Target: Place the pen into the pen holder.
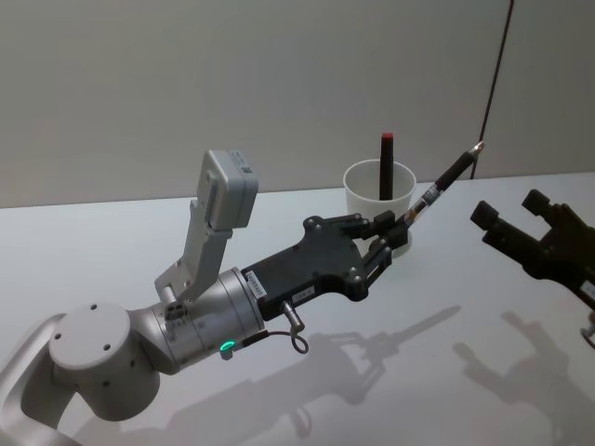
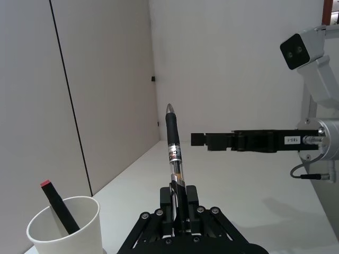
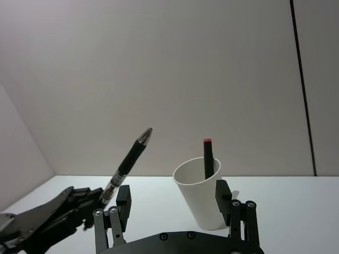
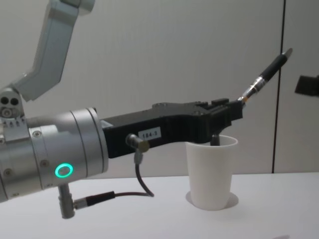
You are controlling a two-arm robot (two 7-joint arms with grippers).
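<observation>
Head view, right of centre: the left gripper (image 1: pixel 395 230) has its jaws closed on the rear end of the pen (image 1: pixel 446 181). The pen slants up toward the upper right of the frame, its pointed metal tip uppermost. It is held in the air and is not yet in the pen holder (image 1: pixel 363 212), a tapered white paper cup with a rolled rim standing on the white table (image 1: pixel 446 353) just behind the fingers. In the chest view the closed jaws sit just above the cup's rim. A second, dark stick with a red cap (image 1: pixel 385 160) already leans inside the cup. At the right edge of the frame the right gripper (image 1: pixel 509 210) hangs with its jaws open and empty.

The pen is a slim, rigid cylinder with a black grip sleeve near the tip and a clear labelled barrel below it. We judge it light and stiff, with a smooth plastic barrel that could pivot or slide between hard fingers. The grasp lies at one end, so the long free length acts as a lever. The cup looks thin, matt and very light, so we expect a sideways knock to tip it.
</observation>
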